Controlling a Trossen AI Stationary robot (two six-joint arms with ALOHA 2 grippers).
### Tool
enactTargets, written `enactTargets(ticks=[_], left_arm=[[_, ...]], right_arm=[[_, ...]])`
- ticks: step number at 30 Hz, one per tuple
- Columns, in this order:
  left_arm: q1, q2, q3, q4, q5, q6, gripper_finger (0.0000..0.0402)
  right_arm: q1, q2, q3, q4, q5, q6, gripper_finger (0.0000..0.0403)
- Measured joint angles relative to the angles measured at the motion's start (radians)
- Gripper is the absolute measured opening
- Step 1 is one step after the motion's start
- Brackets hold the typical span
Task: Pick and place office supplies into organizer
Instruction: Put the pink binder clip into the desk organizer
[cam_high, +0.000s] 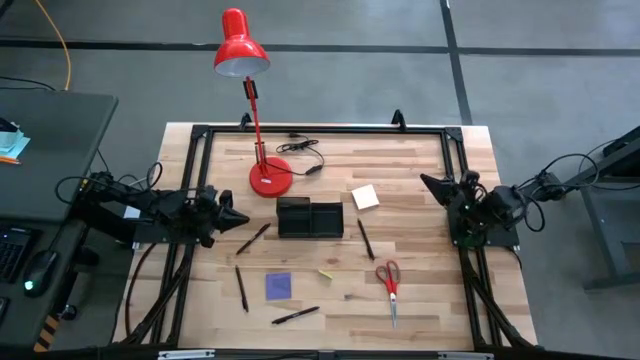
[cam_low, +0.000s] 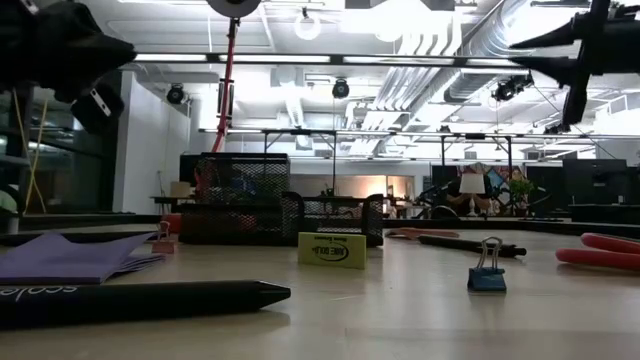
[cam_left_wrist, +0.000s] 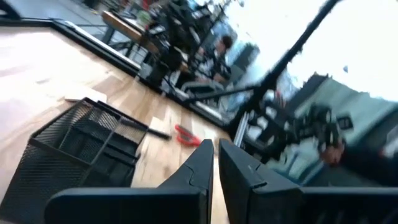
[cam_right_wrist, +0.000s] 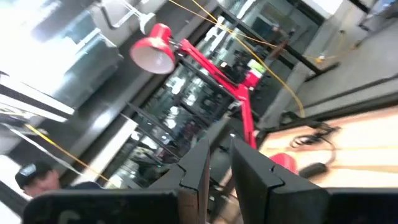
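The black mesh organizer (cam_high: 310, 217) stands mid-table and also shows in the left wrist view (cam_left_wrist: 81, 146). Dark pens lie around it (cam_high: 253, 238), (cam_high: 241, 288), (cam_high: 296, 315), (cam_high: 365, 239). The purple note pad (cam_high: 279, 285) lies flat toward the near edge. The pale yellow note pad (cam_high: 365, 196) lies right of the organizer. The red-handled scissors (cam_high: 390, 284) lie near the right. My left gripper (cam_high: 240, 213) hovers left of the organizer, shut, touching nothing. My right gripper (cam_high: 428, 182) hovers at the table's right side, its fingers a narrow gap apart and empty.
A red desk lamp (cam_high: 243, 55) stands behind the organizer on its round base (cam_high: 270, 178), with its cord (cam_high: 305, 155) trailing right. A small yellow eraser (cam_high: 326, 273) and a blue binder clip (cam_low: 487, 272) lie on the wood. A black frame (cam_high: 320, 130) borders the table.
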Motion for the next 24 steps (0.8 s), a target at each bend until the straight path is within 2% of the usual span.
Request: enactTargets(ticks=[6, 10, 13, 16, 24], left_arm=[[0.0, 0.0, 0.0, 0.034, -0.046, -0.043, 0.0012], [0.0, 0.0, 0.0, 0.037, -0.051, -0.055, 0.0012], [0.0, 0.0, 0.0, 0.068, -0.052, -0.106, 0.0012], [0.0, 0.0, 0.0, 0.094, -0.054, -0.122, 0.0012], [0.0, 0.0, 0.033, 0.078, -0.053, -0.121, 0.0012]], right_arm=[[0.0, 0.0, 0.001, 0.162, -0.023, -0.17, 0.0059], [0.0, 0.008, 0.073, 0.127, -0.023, -0.265, 0.0059], [0.0, 0.049, 0.187, -0.042, -0.023, -0.3, 0.0059], [0.0, 0.131, 0.333, -0.243, -0.021, -0.267, 0.0059], [0.0, 0.471, 0.704, -0.692, -0.021, -0.082, 0.0059]])
